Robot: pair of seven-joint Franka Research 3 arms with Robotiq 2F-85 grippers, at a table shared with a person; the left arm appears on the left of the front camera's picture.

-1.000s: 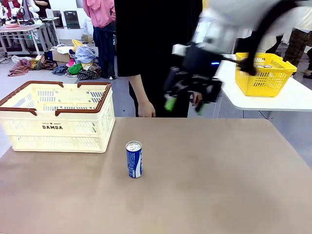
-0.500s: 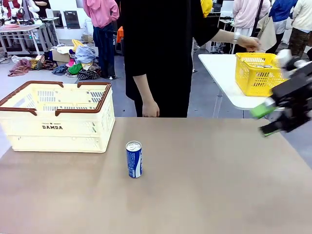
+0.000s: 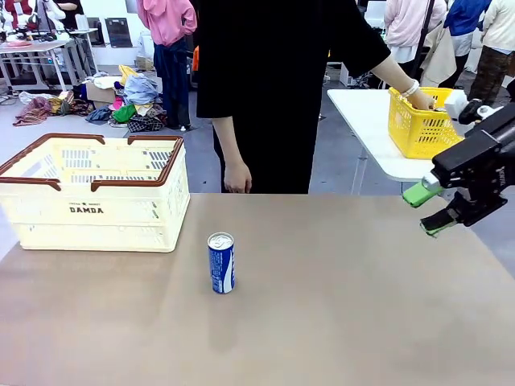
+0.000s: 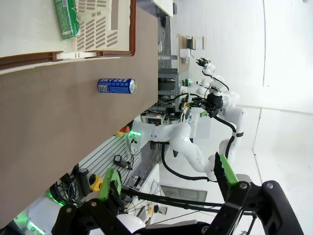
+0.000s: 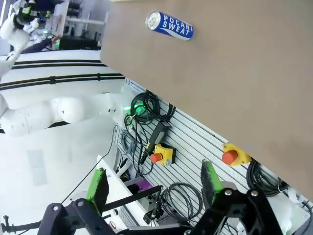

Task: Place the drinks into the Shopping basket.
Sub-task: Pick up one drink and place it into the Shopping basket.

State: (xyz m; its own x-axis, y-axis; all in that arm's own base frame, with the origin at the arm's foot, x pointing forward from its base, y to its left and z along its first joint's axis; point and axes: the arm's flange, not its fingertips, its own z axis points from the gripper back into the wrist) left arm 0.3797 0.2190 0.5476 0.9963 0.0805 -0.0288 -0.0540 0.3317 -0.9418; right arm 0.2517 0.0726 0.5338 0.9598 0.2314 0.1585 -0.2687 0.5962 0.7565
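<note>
**Q:** Where are the drinks?
**A:** One blue can [image 3: 221, 263] stands upright on the table [image 3: 338, 322], left of centre. It is near the front corner of the Shopping basket [image 3: 96, 211] but not touching it. In the left wrist view I see a green can [image 4: 66, 18] lying inside the basket. I judge one drink is left to place.

**Q:** Fingers?
**A:** The right gripper [image 3: 429, 208] hangs by the table's right edge with its fingers spread and nothing between them. The left gripper [image 4: 168, 176] is also released and empty, well apart from the can.

**Q:** How would you pick it?
**A:** My plan:
- Bring the fingers down on either side of the can at mid-height.
- Square them to its wall before closing; it is slim and looks likely to tip.
- Lift it above the brown rim before crossing.
- Set it down clear of the green can.

**Q:** Anything in the way?
**A:** The table between can and basket is bare. A person stands at the far edge with one hand [image 3: 237, 177] hanging just behind it. Their other hand [image 3: 420, 98] is at a yellow basket [image 3: 418, 133] on a white side table [image 3: 378, 153], close behind the right gripper. I'd move that arm slowly there.
</note>
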